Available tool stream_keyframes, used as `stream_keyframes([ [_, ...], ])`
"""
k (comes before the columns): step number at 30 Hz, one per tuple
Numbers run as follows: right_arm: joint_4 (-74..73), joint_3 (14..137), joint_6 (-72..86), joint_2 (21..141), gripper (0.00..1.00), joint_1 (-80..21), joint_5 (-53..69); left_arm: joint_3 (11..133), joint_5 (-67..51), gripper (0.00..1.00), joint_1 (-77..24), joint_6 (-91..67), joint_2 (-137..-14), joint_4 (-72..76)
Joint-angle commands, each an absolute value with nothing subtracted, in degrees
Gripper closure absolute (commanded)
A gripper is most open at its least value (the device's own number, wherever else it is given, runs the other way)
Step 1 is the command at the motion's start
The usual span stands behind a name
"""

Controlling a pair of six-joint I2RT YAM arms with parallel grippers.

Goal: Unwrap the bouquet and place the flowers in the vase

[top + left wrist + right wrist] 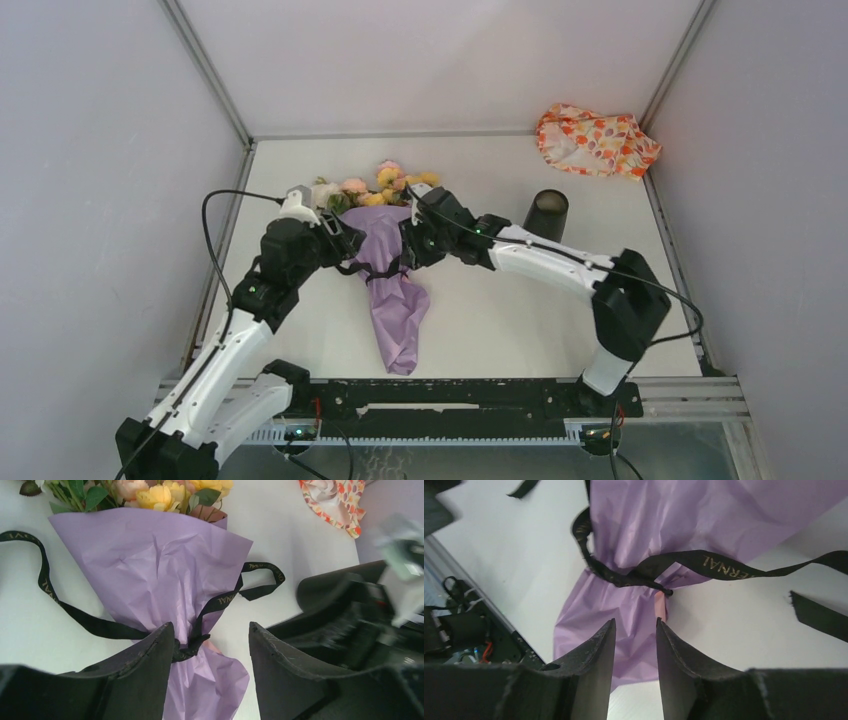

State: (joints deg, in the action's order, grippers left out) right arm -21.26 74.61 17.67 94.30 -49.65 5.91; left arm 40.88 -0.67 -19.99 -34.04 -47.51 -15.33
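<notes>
Bouquet [395,300] unwrapping stands at the ribbon step. The left gripper [210,630] has its fingers partly open and empty above the neck of the wrap, with the ribbon knot [187,647] just beside the inner edge of the finger on the left of the wrist view. The right gripper [635,622] has its fingers parted by a narrow gap, also empty, over the lilac wrapping paper [704,515] just below the knot. The black ribbon [724,567] circles the neck. Its loops and loose tails lie flat on the table [520,320] on both sides.

Recommended method, as I judge it:
- Pinch ribbon only, at a tail or at the knot, not the paper beneath.
- Pin the wrap with one arm while the other draws the ribbon outward along the table.
- Keep the two grippers apart, since they nearly meet over the neck.

Clearances:
- The bouquet lies mid-table, with the flowers [385,185] toward the far wall and the paper tail toward the near rail [450,400].
- Walls close the left, far and right sides.
- The vase [546,213] stands upright just behind the right forearm, so a wide swing could tip it.
- A floral-print cloth bundle [597,140] sits in the far right corner, well apart.
- Bare table lies in front of the right arm and beside the paper tail.
</notes>
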Motion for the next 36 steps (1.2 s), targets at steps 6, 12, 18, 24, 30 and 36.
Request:
stream_keyframes([
  [6, -15.4, 78.4, 20.6, 105.1, 0.5, -49.6, 11.3, 36.6, -0.5, 0.39, -20.3, -33.7, -44.0, -15.3],
  [12, -15.7, 80.0, 20.3, 109.0, 0.49, -49.7, 10.3, 36.5, -1.0, 0.39, -20.3, -33.8, -45.4, -14.8],
  [18, -16.8, 83.5, 19.3, 112.6, 0.5, -49.6, 7.5, 36.2, -1.2, 0.39, -20.3, -34.1, -45.5, -14.6],
  [24, -20.5, 87.9, 17.8, 116.2, 0.57, -49.6, 5.8, 36.3, -1.3, 0.39, -20.2, -34.0, -44.6, -15.2],
  [30, -18.4, 81.6, 19.2, 110.1, 0.55, -50.0, 5.2, 36.2, -1.0, 0.38, -20.3, -33.8, -45.6, -15.1],
  [36, -18.8, 76.8, 18.3, 99.9, 0.5, -52.0, 0.0, 36.2, -2.2, 0.38, -20.3, -34.3, -47.1, -13.9],
])
